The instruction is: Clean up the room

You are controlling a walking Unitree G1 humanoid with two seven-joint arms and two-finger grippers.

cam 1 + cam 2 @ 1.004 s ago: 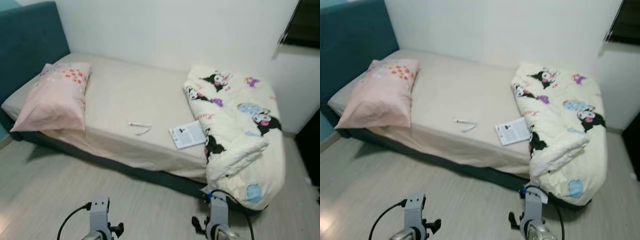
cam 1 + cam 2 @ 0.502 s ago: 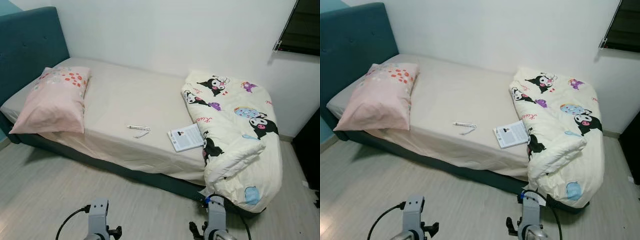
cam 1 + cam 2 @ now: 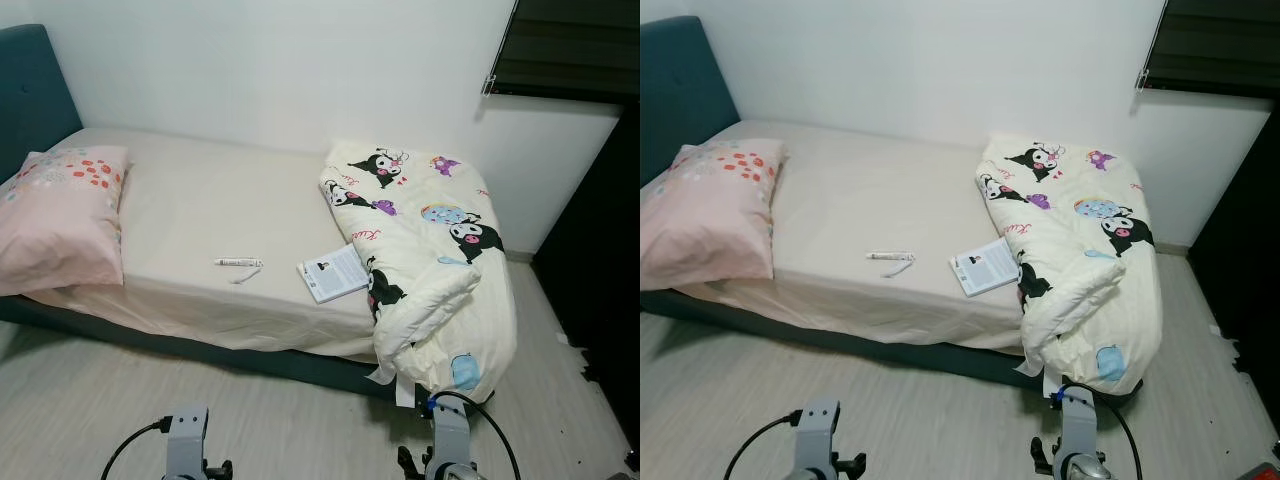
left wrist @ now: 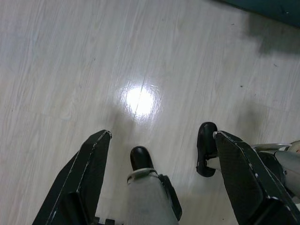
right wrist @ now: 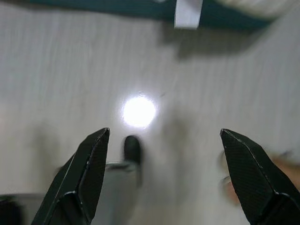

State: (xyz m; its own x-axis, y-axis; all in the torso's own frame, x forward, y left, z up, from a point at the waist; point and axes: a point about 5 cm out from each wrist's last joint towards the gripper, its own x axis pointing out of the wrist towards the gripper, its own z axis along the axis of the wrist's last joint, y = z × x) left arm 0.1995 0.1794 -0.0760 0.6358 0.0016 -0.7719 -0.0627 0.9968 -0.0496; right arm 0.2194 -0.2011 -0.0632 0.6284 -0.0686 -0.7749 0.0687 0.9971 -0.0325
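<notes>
A bed (image 3: 190, 210) with a beige sheet stands against the white wall. A pink pillow (image 3: 55, 215) lies at its head on the left. A crumpled cartoon-print duvet (image 3: 425, 265) is heaped at the foot and hangs over the edge toward the floor. A small booklet (image 3: 334, 273) and a white pen-like item (image 3: 238, 263) lie on the sheet near the front edge. Both arms hang low over the pale floor. My left gripper (image 4: 159, 145) is open and so is my right gripper (image 5: 164, 143), each with nothing between its fingers.
A teal headboard (image 3: 30, 95) rises at the left. A dark window blind (image 3: 570, 45) and dark furniture (image 3: 600, 280) stand on the right. Pale wood floor (image 3: 90, 390) stretches between me and the bed. A white tag (image 5: 188, 13) hangs from the duvet near the bed base.
The whole picture has shifted left, so the camera has turned right; more of the dark right side shows. Nothing on the bed has moved.
</notes>
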